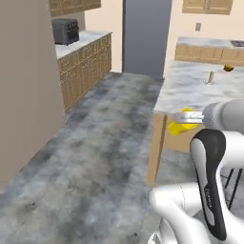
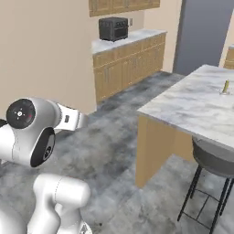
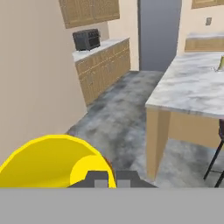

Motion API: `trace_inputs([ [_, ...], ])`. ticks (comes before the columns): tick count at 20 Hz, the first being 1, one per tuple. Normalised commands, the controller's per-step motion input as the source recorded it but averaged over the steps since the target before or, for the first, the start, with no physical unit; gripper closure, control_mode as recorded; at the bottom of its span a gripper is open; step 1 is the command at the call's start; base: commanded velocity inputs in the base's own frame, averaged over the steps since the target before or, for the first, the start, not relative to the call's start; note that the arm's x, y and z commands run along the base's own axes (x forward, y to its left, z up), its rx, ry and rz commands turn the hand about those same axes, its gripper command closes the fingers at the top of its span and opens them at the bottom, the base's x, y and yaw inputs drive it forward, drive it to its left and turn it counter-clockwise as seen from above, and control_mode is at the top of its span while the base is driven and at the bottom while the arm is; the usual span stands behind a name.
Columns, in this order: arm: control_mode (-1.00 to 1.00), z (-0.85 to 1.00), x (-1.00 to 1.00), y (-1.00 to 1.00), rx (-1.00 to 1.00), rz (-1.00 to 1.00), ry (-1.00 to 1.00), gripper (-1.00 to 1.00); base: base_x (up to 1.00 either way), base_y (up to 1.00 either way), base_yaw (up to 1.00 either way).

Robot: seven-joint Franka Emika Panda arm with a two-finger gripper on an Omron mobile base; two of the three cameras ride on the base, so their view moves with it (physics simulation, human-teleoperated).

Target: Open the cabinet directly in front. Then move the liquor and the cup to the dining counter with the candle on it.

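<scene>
My gripper (image 1: 183,117) is shut on the cup (image 1: 177,127), a small bright yellow cup held in the air just off the near left corner of the dining counter (image 1: 190,90). In the hand view the cup (image 3: 48,162) bulks large at lower left, against the dark fingertips (image 3: 99,178). The candle (image 1: 210,77), a thin pale-yellow stick, stands upright further back on the marble top (image 2: 192,107), and shows at the far right too (image 2: 226,87) (image 3: 221,64). The liquor is probably the small amber thing beyond the candle. I cannot tell which wall cabinet is the task's.
A short counter with a black toaster (image 1: 65,31) runs along the left wall under wood wall cabinets (image 1: 71,5). A tall grey panel (image 1: 145,35) stands at the back. A dark stool (image 2: 212,157) sits at the island's near side. Grey floor lies between.
</scene>
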Motion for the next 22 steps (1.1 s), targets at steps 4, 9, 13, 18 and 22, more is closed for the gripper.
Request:
trace_inputs([
  [4, 1.0, 0.0, 0.0, 0.0, 0.0, 0.0, 0.0, 1.0, 0.64, 0.35, -0.87],
  [9, 1.0, 0.0, 0.0, 0.0, 0.0, 0.0, 0.0, 1.0, 0.75, 0.32, -0.79],
  [13, 1.0, 0.0, 0.0, 0.0, 0.0, 0.0, 0.0, 1.0, 0.98, 0.67, -0.32],
  [18, 1.0, 0.0, 0.0, 0.0, 0.0, 0.0, 0.0, 1.0, 1.0, 0.69, -0.2],
  [22, 1.0, 0.0, 0.0, 0.0, 0.0, 0.0, 0.0, 1.0, 0.76, 0.03, 0.07],
])
